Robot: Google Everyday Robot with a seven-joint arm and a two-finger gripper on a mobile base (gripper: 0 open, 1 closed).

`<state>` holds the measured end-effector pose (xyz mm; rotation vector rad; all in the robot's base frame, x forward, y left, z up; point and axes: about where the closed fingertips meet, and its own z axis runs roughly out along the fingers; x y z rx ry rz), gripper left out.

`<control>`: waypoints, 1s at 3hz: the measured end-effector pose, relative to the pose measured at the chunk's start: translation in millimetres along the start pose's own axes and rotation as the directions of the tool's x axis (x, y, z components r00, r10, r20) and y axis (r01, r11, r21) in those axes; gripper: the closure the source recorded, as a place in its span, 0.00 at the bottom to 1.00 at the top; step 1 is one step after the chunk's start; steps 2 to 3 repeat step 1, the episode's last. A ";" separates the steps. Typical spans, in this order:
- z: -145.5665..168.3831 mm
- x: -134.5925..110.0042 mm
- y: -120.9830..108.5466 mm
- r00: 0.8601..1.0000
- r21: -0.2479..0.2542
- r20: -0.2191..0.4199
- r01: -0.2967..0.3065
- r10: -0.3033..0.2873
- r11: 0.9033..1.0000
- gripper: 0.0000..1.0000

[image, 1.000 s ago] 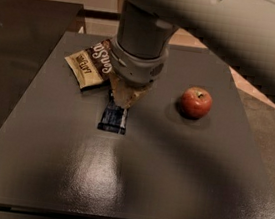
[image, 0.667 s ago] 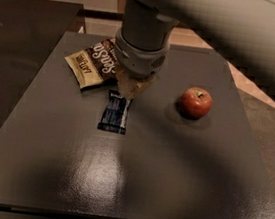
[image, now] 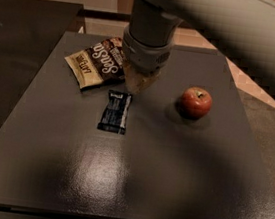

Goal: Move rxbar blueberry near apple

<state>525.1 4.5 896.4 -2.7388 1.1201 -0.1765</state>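
- Rxbar blueberry (image: 115,111): flat on the dark table (image: 142,188), long side running away from the camera, white label at its far end.
- End effector (image: 138,83): just beyond the far end of the rxbar blueberry and a little to its right in the camera view, pointing down at the table. Not possible to tell how far open. Nothing seen in its hold, and its tip does not touch the rxbar blueberry.
- Apple (image: 196,102): well apart from the rxbar blueberry, to its right in the camera view and slightly farther back. Red with a yellowish patch, stem dimple up.
- Brown-and-cream snack bag (image: 95,63): near the rxbar blueberry, beyond it and to its left, lying tilted. Its right edge partly hidden behind the end effector.
- Grey arm (image: 225,19): high above the rxbar blueberry, crossing from the upper right corner down to the end effector.
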 end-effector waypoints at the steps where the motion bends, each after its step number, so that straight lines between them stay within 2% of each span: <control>1: 0.5 -0.3 -1.0 1.000 0.003 0.000 0.001 -0.001 1.000 0.59; 3: 0.5 -0.3 -1.0 1.000 0.003 0.000 0.001 -0.001 1.000 0.59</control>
